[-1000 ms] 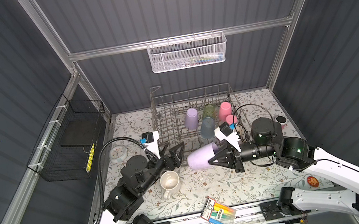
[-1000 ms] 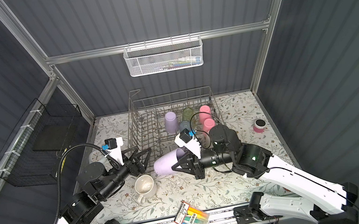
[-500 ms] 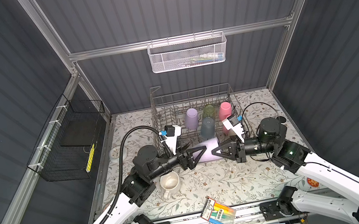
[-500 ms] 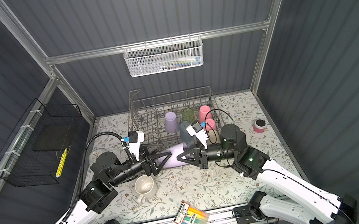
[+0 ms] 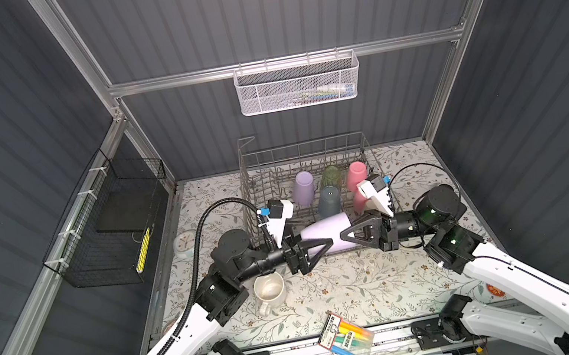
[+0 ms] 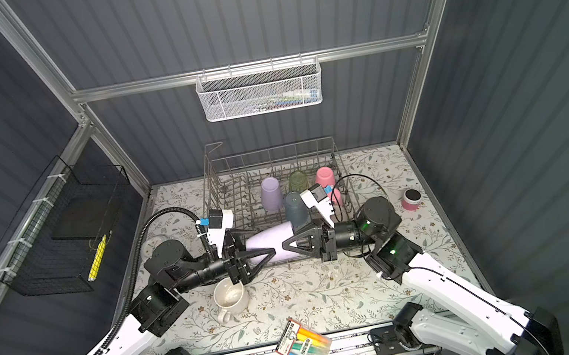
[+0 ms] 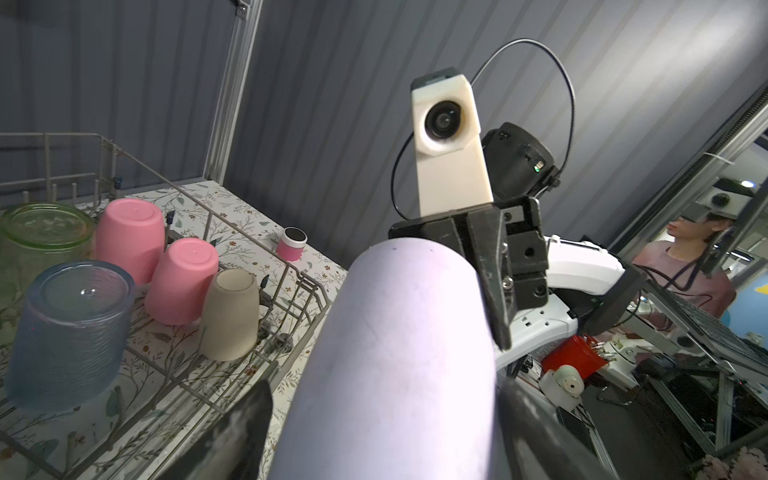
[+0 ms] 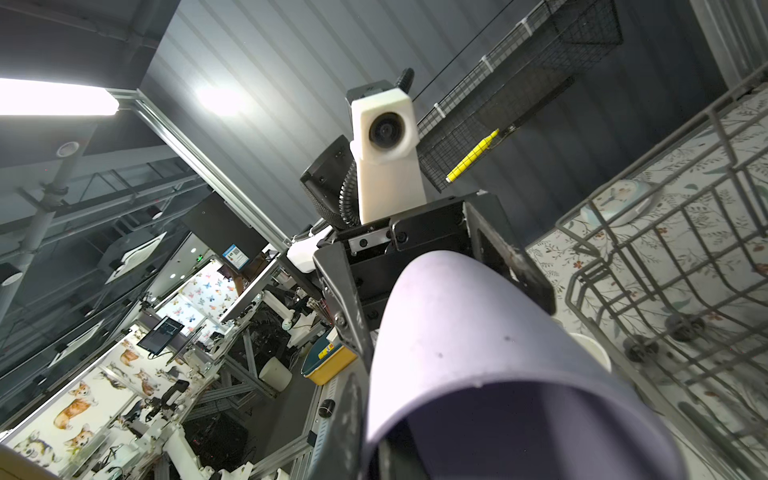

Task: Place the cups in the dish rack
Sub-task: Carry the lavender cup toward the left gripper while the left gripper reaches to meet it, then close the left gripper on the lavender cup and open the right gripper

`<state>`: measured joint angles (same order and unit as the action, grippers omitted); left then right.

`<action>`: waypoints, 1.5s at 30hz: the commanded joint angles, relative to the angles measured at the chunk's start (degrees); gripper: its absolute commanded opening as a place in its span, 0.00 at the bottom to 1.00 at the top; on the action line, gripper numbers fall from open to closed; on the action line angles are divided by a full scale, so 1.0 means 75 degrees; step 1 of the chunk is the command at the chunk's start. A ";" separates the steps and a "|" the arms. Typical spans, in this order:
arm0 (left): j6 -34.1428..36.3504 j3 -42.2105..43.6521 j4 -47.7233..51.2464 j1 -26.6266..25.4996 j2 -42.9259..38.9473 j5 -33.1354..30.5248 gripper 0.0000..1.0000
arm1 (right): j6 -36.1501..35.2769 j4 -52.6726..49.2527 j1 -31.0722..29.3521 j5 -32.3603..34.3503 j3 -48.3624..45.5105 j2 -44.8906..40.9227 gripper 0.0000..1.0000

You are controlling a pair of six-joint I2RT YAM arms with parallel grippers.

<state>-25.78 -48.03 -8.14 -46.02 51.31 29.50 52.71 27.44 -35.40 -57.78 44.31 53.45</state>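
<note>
Your right gripper [image 5: 346,233] pinched the lilac cup [image 5: 325,231] by its rim, sideways above the near edge of the dish rack [image 5: 308,142]; your left gripper [image 5: 316,240] stood wide open around its base.

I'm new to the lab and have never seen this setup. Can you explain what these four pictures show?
Two white robot arms work at a flowered table. Two pictures look down from overhead, nearly identical; the other two come from cameras on each arm's wrist. A dish rack at the back holds upturned cups. A cream mug and a marker pack sit nearer the front. The right end effector grips the open end of a lilac cup held sideways, while the left end effector, open, straddles its closed end.
</note>
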 commanded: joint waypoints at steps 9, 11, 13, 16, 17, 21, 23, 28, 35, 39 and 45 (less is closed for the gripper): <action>-0.0091 -0.0167 -0.0368 0.0042 0.0190 0.0695 0.71 | 0.0764 0.1538 0.0028 -0.0378 -0.0201 0.0168 0.07; -0.0091 -0.0161 -0.0379 0.0045 0.0173 0.0698 0.72 | 0.0782 0.1576 0.0027 -0.0353 -0.0225 0.0153 0.07; -0.0107 -0.0147 -0.0379 0.0048 0.0178 0.0708 0.73 | 0.0789 0.1578 0.0042 -0.0336 -0.0237 0.0139 0.07; -0.0139 -0.0104 -0.0423 0.0042 0.0131 0.0714 0.74 | 0.0824 0.1625 0.0067 -0.0343 -0.0243 0.0140 0.07; -0.0148 -0.0069 -0.0449 0.0042 0.0120 0.0719 0.74 | 0.0835 0.1627 0.0067 -0.0353 -0.0237 0.0151 0.08; -0.0161 -0.0065 -0.0484 0.0042 0.0119 0.0797 0.72 | 0.0981 0.1852 0.0078 -0.0347 -0.0272 0.0253 0.08; -0.0183 -0.0083 -0.0494 0.0044 0.0180 0.0886 0.72 | 0.1043 0.1956 0.0079 -0.0340 -0.0274 0.0308 0.08; -0.0212 -0.0110 -0.0532 0.0042 0.0275 0.0998 0.71 | 0.1140 0.2118 0.0078 -0.0332 -0.0272 0.0420 0.09; -0.0227 -0.0216 -0.0560 0.0036 0.0435 0.1165 0.46 | 0.1081 0.2019 0.0105 -0.0324 -0.0237 0.0502 0.17; -0.0242 -0.0236 -0.0623 0.0042 0.0459 0.1101 0.30 | 0.0955 0.1783 0.0230 -0.0326 -0.0248 0.0456 0.26; -0.0162 -0.0252 -0.0506 0.0042 0.0335 0.0736 0.25 | 0.0379 0.0793 0.0579 -0.0286 -0.0237 0.0110 0.37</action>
<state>-27.42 -48.14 -11.62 -45.43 54.87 35.81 58.43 36.16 -32.03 -59.99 42.39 55.96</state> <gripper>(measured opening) 0.726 0.367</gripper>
